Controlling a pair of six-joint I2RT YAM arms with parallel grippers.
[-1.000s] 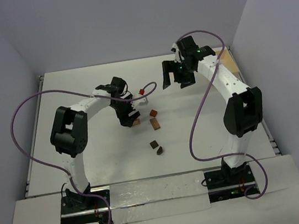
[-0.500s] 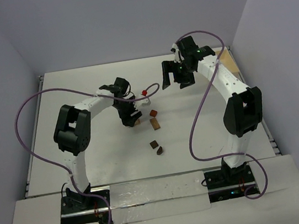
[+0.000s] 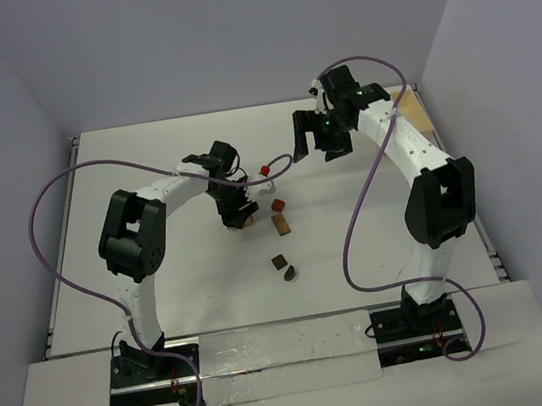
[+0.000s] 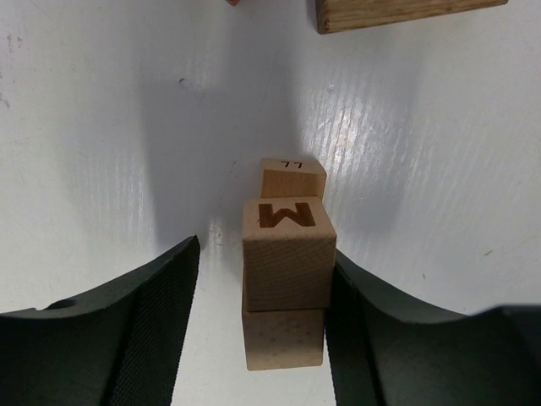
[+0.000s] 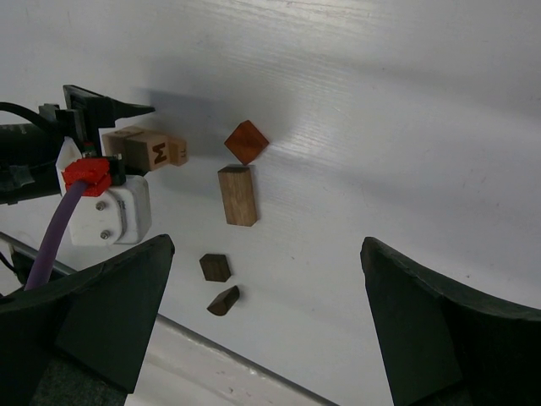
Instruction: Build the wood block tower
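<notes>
In the left wrist view a light wooden cube carved with an M (image 4: pixel 287 254) sits on a second light cube (image 4: pixel 283 338). A smaller light block (image 4: pixel 292 178) stands right behind them. My left gripper (image 4: pixel 264 254) is low around this stack and open: the right finger touches the M cube, the left finger stands off with a gap. The top view shows the left gripper (image 3: pixel 237 215) left of a reddish block (image 3: pixel 278 204) and a tan bar (image 3: pixel 281 224). My right gripper (image 3: pixel 318 141) is wide open and empty, held high at the back.
A dark cube (image 3: pixel 279 260) and a dark wedge (image 3: pixel 289 272) lie nearer the front; both show in the right wrist view, cube (image 5: pixel 215 267) and wedge (image 5: pixel 224 299). A pale wooden piece (image 3: pixel 409 108) lies at the back right, partly behind the right arm.
My left gripper has shifted slightly right and now stands around the light cubes. The right arm has not moved.
</notes>
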